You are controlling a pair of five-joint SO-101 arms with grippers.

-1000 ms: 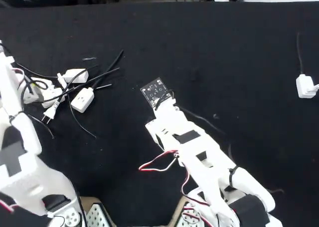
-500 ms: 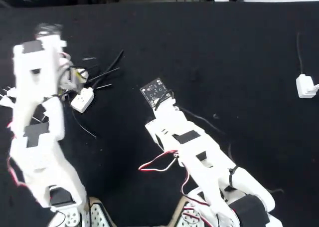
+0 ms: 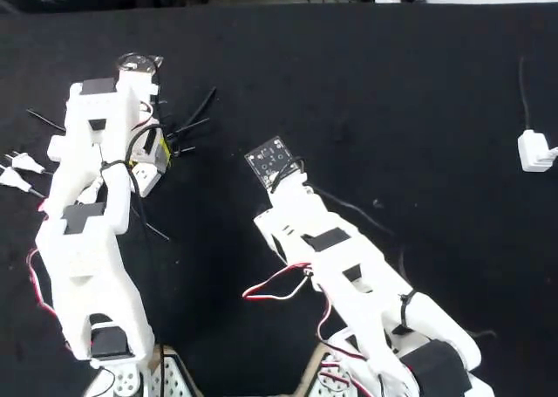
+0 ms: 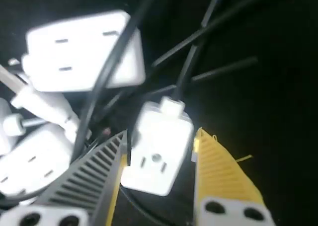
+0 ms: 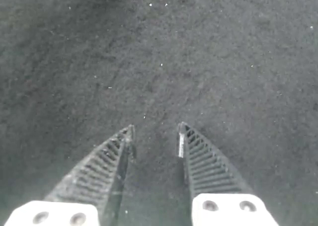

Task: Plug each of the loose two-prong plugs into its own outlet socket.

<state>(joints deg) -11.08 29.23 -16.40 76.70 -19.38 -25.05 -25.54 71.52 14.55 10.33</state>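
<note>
**While the left end effector straddles a socket, the right one hangs open over bare cloth**

Where the cables pile up at the far left of the black tabletop (image 3: 392, 83), the left end effector (image 4: 161, 136) sits low with its fingers spread. A small white socket (image 4: 159, 156) lies between them, its face turned up toward the wrist camera. The grey finger (image 4: 94, 176) is just beside one edge of the socket and the yellow finger (image 4: 218, 171) just beside the other. Whether either one touches it cannot be told, and the jaws are not clamped on it.

A larger white socket block (image 4: 82, 52) lies close by, crossed by a black cable (image 4: 112, 62), and another white socket (image 4: 27, 166) lies next to the grey finger. In the high view, two loose two-prong plugs (image 3: 19, 170) lie side by side near the left edge of the tabletop, apart from the pile.

The right end effector (image 5: 155, 136) is at the middle of the tabletop, partly open, with nothing in it. A white block with a cord (image 3: 532, 150) lies far off at the right edge.
</note>
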